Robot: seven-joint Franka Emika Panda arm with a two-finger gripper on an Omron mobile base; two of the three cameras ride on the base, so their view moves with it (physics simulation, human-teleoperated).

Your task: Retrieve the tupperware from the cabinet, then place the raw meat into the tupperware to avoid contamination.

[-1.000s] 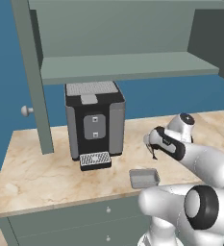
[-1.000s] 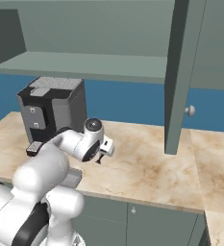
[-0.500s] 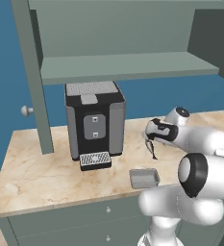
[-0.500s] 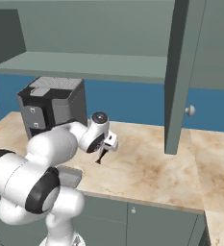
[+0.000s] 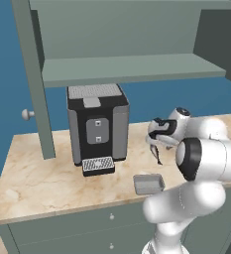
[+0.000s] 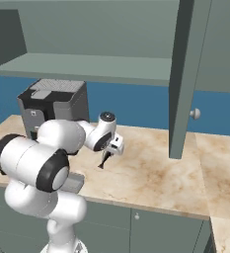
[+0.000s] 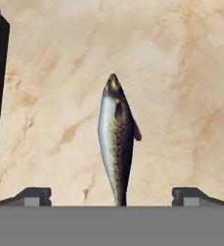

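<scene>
The claw [image 7: 111, 194] is spread as wide as it goes, one dark tip at each side of the hand view, and the raw meat [image 7: 116, 139] sits straight between them. The fish's long axis runs along the camera's line of sight, head away and tail toward the hand, so it lies across the line joining the two tips. That looks like the right set-up for a pinch across the narrow body. Neither tip touches it; there is clear marble on both sides of it.

The base views add what the hand view cannot. In the left base view the claw [image 5: 156, 144] hangs over the surface [image 5: 42, 183] to the right of the coffee machine [image 5: 97, 124], with the fish [image 5: 158, 155] as a small dark sliver right under it. The tupperware [image 5: 148, 184] rests near the front edge of the surface, nearer the base than the fish and slightly left, so it is already out of the cabinet [image 5: 127, 44], whose shelf is bare. I judge the carry from the fish to the tupperware to be a short one, toward the near edge.

The right base view shows the hand [image 6: 112, 146] pitched downward and the fish [image 6: 105, 159] beneath it, though whether the fish lies flat on the marble I cannot tell
</scene>
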